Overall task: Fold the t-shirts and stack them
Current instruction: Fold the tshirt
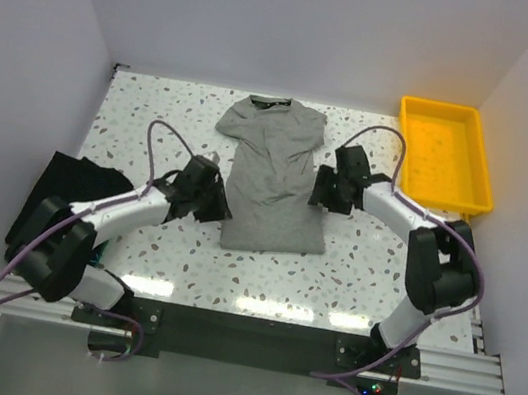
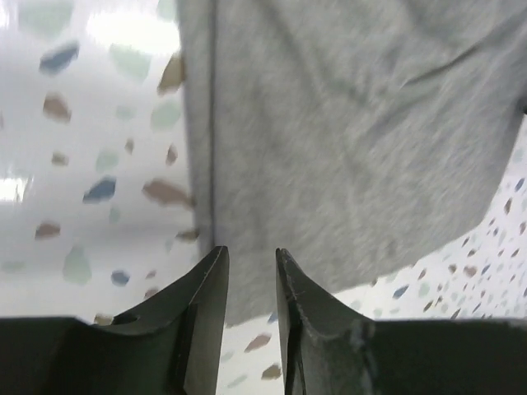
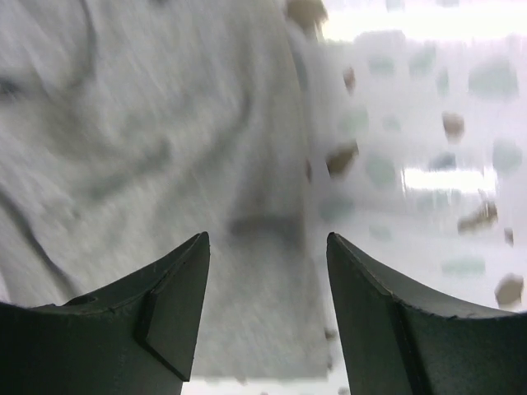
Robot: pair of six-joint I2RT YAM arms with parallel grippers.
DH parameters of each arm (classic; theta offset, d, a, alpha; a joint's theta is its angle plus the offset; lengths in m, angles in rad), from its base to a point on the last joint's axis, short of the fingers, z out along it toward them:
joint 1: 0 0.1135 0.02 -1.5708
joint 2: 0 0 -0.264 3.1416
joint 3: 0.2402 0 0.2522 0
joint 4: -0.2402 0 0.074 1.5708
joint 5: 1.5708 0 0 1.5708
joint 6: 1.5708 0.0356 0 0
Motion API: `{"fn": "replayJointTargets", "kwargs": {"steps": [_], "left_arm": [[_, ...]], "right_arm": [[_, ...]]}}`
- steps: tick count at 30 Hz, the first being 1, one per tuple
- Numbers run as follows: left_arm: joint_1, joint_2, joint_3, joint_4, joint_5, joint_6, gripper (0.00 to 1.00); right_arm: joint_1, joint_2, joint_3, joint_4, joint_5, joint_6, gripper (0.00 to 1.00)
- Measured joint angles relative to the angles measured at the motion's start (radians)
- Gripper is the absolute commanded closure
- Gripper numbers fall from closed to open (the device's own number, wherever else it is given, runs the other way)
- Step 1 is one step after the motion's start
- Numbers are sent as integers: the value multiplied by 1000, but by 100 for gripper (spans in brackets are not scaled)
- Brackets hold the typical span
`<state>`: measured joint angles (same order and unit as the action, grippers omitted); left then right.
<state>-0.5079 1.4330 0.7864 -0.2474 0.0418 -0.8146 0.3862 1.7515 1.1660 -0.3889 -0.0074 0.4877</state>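
- two arms flank one grey t-shirt (image 1: 271,184), which lies in the middle of the tabletop (image 1: 155,119) spread out flat and unfolded, collar toward the top of the frame.
- left fingers (image 2: 212,276) stand slightly parted with nothing between them, at the shirt's left edge; right fingers (image 3: 185,280) gape wide and empty over its right edge.
- risk: a pinch that catches only the top layer would likely leave the bottom layer behind, while one too deep could drag the whole shirt askew.
- risk: uneven lifts by the two arms would leave a crooked cross fold.
- only the overhead view shows the black t-shirt (image 1: 68,185) at far left and the yellow tray (image 1: 446,152) at upper right; only the wrist views show each gap, and the left one a seam line beside the shirt's edge.
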Motion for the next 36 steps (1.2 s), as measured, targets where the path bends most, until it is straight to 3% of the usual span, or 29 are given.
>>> {"fn": "replayJointTargets", "kwargs": {"steps": [3,10,20,23,27,31,34,36], "left_arm": [[-7,-112,-147,6,33,-22,59],[-16,-264,-310,81,100,-56,44],[-45,-239,-397,241,135,-94,41],[-51,-214,-406,279,135,-110,46],[-67,-184,-407,320,126,-126,53],[-79,-164,-407,344,111,-142,58],[-87,-150,-403,351,97,-149,67],[-92,-136,-395,351,88,-150,78]], "right_arm": [[6,-135,-148,-19,0,19,37],[8,-431,-415,22,-2,109,36],[8,-443,-591,165,-43,243,37],[7,-443,-608,213,-48,272,38],[7,-439,-634,278,-62,310,48],[7,-430,-650,309,-72,333,64],[7,-427,-655,311,-82,340,73],[7,-414,-655,316,-92,338,85]]}}
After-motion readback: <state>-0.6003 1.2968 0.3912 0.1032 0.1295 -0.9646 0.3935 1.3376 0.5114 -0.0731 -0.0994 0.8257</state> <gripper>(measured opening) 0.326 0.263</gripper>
